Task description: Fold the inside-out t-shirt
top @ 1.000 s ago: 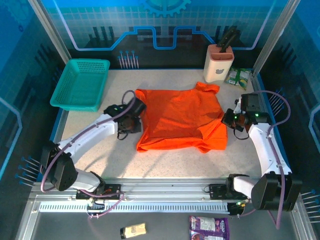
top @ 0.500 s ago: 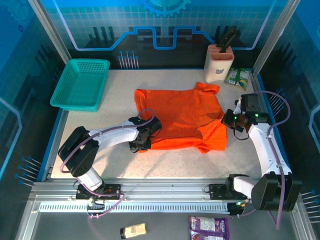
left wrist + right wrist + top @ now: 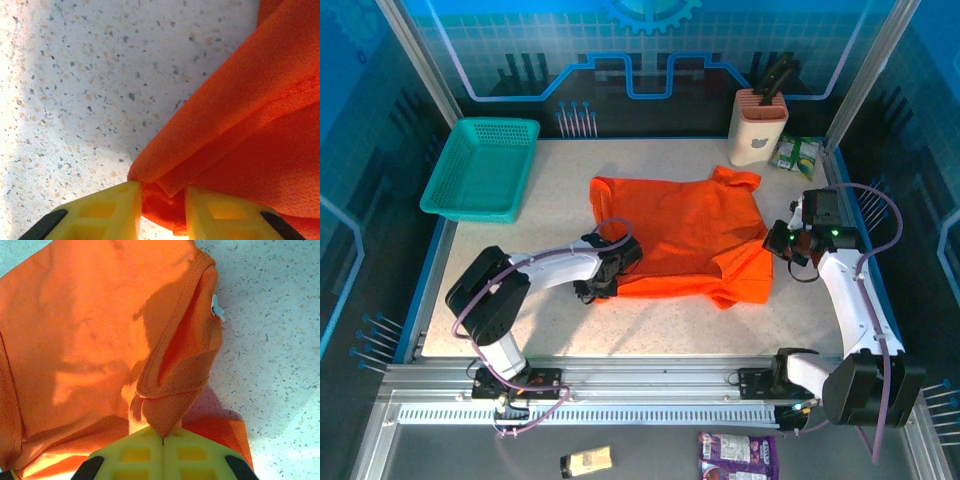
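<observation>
Nearest us, bare table (image 3: 650, 325) is running along the front edge, and just beyond it we're holding the t-shirt (image 3: 685, 235) at one spot. Our left gripper (image 3: 162, 196) is sitting at the shirt's near-left corner. In the wrist cam its yellow fingers (image 3: 107, 210) are standing a narrow gap apart w/ a bunched fold of orange cloth lying between, so we're judging it not yet a closed pinch on the hem. Our right gripper (image 3: 163, 437) is working at the shirt's right side, by the sleeve. Its jaws are pressing together w/ a point of cloth caught at the tips, a small white tag (image 3: 216, 307) lying on the seamed edge just beyond.

The shirt is lying mostly flat mid-table, slightly right of centre, its near-right part looking doubled over.

We're reading this as the start of a fold. For a clean one we're advising: close the left gripper, lift both pinches just enough to clear the table, move both arms at equal pace so the cloth isn't skewing, and go easy on tension, b/c the left grip is looking shallow & may slip.

Farther back, the teal basket (image 3: 480, 170) is sitting well apart at far left, and a knife block (image 3: 758, 125) w/ a green packet (image 3: 798, 153) beside it is standing at far right, both clear of the fold path
</observation>
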Motion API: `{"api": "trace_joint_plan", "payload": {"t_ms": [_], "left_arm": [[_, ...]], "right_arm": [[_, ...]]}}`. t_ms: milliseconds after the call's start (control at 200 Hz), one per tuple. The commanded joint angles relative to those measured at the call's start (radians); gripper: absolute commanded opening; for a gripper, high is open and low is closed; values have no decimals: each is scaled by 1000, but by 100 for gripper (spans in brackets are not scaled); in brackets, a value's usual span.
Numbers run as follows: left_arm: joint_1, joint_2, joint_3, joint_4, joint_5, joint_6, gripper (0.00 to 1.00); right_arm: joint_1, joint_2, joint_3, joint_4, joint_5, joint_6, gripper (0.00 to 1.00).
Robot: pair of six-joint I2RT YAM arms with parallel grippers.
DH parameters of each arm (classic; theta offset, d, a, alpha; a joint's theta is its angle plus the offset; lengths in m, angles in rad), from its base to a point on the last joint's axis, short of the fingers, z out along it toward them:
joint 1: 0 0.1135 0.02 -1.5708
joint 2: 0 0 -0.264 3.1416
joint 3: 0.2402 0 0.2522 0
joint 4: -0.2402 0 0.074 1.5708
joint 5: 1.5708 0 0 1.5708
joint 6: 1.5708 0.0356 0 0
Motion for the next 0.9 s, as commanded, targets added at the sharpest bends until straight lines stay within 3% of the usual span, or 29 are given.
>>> {"api": "trace_joint_plan", "payload": {"t_ms": [0, 420, 690, 896], "left_arm": [[24, -10, -4, -26, -37, 17, 31], [117, -36, -18, 60, 35, 97, 32], [100, -130, 39, 4, 98, 92, 32], [88, -111, 49, -3, 114, 92, 21]], "right_arm": [[7, -20, 14, -30, 9, -14, 0], [-1, -28, 12, -35, 13, -19, 0], [-3, -36, 20, -44, 21, -19, 0], [-2, -29, 29, -47, 16, -19, 0]]}}
